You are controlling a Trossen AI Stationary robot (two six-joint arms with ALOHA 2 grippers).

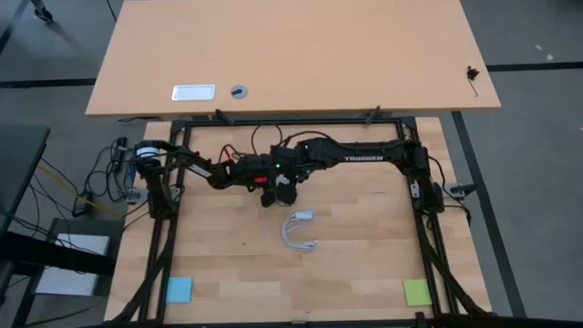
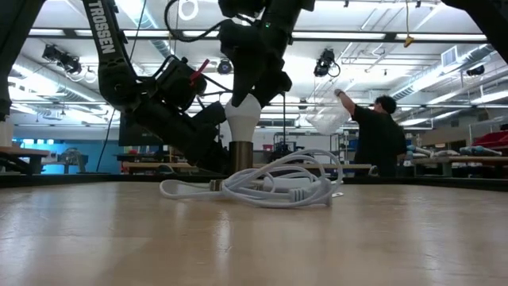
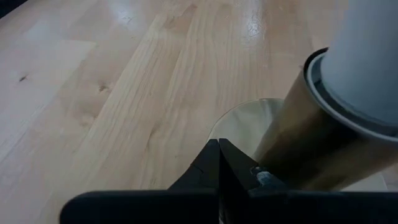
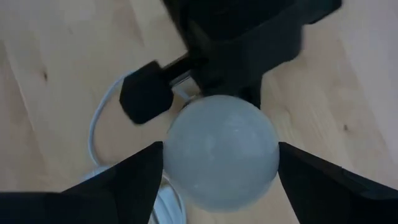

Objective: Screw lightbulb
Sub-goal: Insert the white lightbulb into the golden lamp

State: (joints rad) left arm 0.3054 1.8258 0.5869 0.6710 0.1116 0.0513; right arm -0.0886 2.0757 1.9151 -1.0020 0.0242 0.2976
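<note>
Claw on the right arm [image 4: 214, 163] hangs straight above the lightbulb [image 4: 222, 150], its fingers [image 4: 121, 185] spread wide on either side of the frosted globe with no gap showing on either side, though we judge it holds nothing yet. The lightbulb stands upright in a brass-coloured socket [image 2: 241, 157] near the middle of the desk [image 1: 355, 264], its long axis vertical and in line with the right claw, which is the nearer one. Our left claw [image 3: 219, 167] is pinched shut low beside the socket's base and grips nothing we can see. Only the low view shows the bulb seated upright beside the coiled white cord [image 2: 274, 187]; only the right wrist view shows the globe filling the space between the fingers.
</note>
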